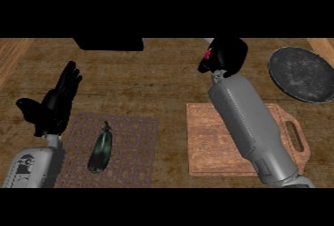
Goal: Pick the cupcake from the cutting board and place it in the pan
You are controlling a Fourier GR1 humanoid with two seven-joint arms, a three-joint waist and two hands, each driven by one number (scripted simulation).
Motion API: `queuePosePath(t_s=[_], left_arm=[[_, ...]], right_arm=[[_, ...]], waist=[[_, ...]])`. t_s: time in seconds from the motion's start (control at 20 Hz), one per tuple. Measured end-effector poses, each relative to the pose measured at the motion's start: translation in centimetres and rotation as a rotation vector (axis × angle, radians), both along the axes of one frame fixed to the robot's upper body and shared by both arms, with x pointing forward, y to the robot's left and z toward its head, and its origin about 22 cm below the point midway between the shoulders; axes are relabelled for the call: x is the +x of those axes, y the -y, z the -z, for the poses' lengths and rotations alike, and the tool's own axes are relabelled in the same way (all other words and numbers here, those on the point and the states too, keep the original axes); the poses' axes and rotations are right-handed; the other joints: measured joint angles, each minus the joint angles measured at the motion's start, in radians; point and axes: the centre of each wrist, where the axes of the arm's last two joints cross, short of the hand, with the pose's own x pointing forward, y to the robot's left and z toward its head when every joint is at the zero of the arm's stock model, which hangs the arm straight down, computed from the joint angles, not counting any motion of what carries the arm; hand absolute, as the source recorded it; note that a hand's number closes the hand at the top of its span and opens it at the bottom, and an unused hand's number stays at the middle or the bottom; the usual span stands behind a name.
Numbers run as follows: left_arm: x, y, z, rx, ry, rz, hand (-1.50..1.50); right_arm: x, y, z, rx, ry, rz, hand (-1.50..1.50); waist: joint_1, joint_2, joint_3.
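Head view: right robot hand (225, 55), fingers curled round the cupcake (208, 54), pink showing at its left, holds it beyond the board (209, 137), left of the pan (301, 74). Likely light and crushable; best held by its base. Left robot hand (57, 103) rests open.

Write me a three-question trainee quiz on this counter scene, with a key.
1. True or false: the cupcake sits on the cutting board.
2. Which hand is curled round the cupcake: A) left hand, B) right hand?
3. What lies on the mat at the view's left?

Key: 1. False, the board's visible surface is bare. 2. B; the pan lies to its right. 3. A dark green vegetable.
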Motion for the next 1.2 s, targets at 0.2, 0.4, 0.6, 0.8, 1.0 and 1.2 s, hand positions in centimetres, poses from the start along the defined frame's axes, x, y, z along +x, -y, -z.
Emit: queuePosePath(t_s=[0.2,0.4,0.6,0.8,1.0,1.2], left_arm=[[-0.3,0.1,-0.2,-0.003,0.000,-0.007,0.00],[-0.5,-0.4,0.1,-0.006,-0.004,-0.014,0.00],[-0.4,-0.5,-0.2,-0.008,0.000,-0.016,0.00],[-0.3,-0.1,-0.1,-0.007,-0.003,-0.011,0.00],[0.0,0.1,-0.3,-0.005,0.007,0.005,0.00],[0.3,-0.1,-0.7,-0.008,0.015,0.009,0.00]], right_arm=[[1.1,2.6,-1.0,0.060,0.116,0.052,1.50],[2.0,6.0,-2.6,0.161,0.225,0.101,1.50],[2.5,11.6,-2.2,0.204,0.277,0.149,1.50],[2.4,17.7,-1.4,0.170,0.291,0.207,1.50],[1.5,23.4,0.2,0.100,0.283,0.263,1.50],[-0.1,28.2,1.9,0.015,0.261,0.323,1.50]], waist=[[-0.007,-0.001,0.000],[-0.013,-0.001,0.001],[-0.014,0.000,0.001],[-0.013,0.002,0.001],[-0.002,0.008,0.002],[0.008,0.013,0.003]])
